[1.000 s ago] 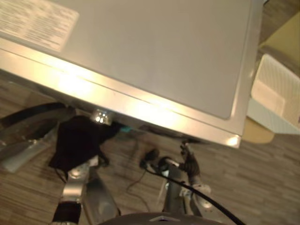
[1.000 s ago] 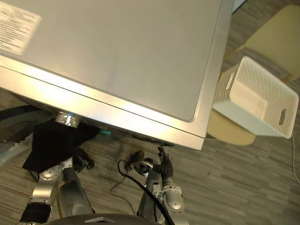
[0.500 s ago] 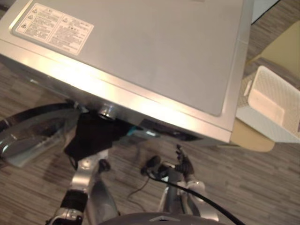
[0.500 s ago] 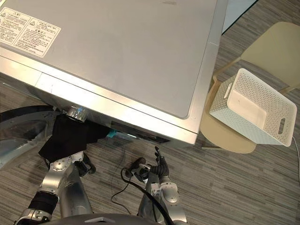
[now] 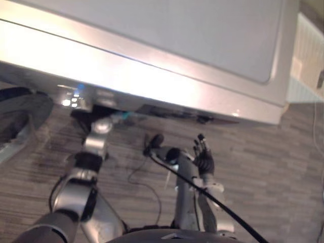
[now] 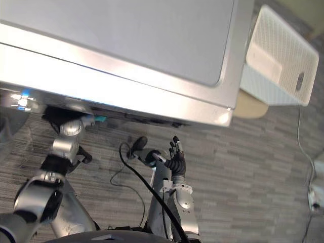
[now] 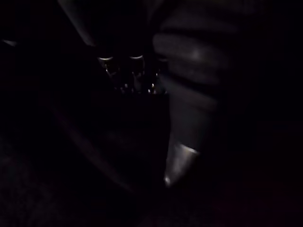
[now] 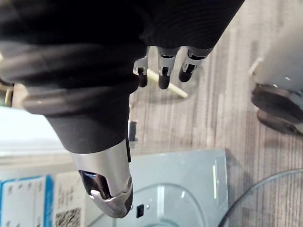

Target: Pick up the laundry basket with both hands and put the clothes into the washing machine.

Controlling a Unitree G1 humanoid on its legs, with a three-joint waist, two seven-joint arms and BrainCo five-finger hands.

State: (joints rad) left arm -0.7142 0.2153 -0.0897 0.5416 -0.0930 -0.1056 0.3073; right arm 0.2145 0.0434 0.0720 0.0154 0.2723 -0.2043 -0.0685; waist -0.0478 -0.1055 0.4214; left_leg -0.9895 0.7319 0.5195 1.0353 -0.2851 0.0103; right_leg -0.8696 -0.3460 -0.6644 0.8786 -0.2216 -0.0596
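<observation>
The white laundry basket sits on a chair just right of the washing machine. My left hand reaches into the dark under the machine's front edge, with its fingers spread open. My right hand hangs with straight, spread fingers above the floor.

I could read no words or numbers anywhere. Just beside my right hand, the washing machine front carried a blue-edged sticker and a square code patch, their print too small to make out. Well apart from that hand, lit marks on the control panel were illegible.
</observation>
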